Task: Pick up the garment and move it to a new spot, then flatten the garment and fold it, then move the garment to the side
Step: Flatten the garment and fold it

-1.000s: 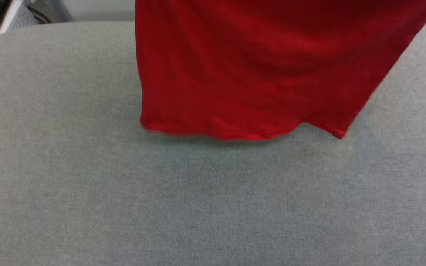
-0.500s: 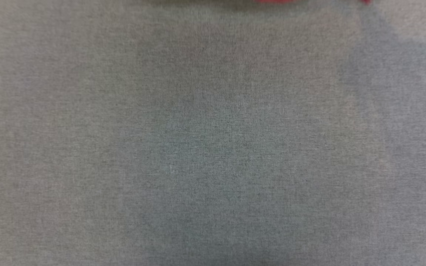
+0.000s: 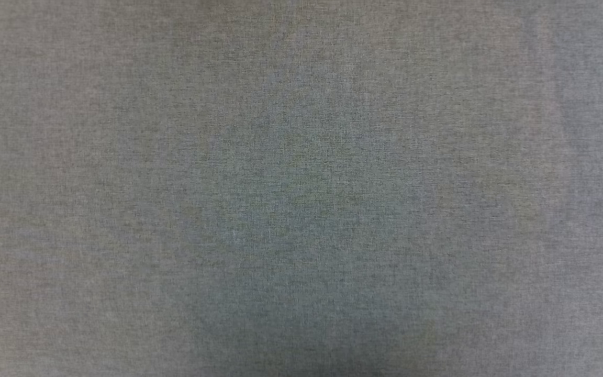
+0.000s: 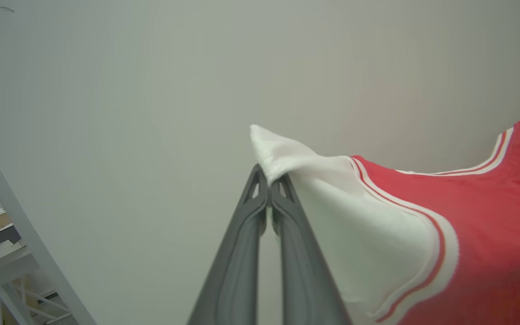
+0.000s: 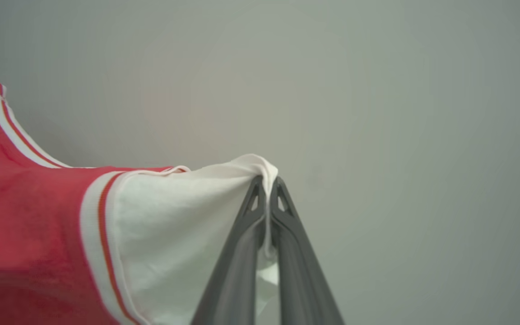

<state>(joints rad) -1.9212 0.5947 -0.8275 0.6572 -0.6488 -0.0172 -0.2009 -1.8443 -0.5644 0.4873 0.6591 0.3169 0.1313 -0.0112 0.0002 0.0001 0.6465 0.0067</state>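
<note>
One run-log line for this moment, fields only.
phase: garment held up | left hand: shut on white sleeve | right hand: shut on other white sleeve | head view: grey fabric surface

The garment (image 4: 467,234) spans between the two grippers. One end is pinched at the fingertips of the left gripper (image 4: 269,180) and the other end at those of the right gripper (image 5: 266,180), with the body between them. A wall (image 4: 151,90) stands beyond both. In the left wrist view a frame (image 4: 11,225) stands at the lower left. The head view looks down on a cloth-covered surface (image 3: 301,188).
</note>
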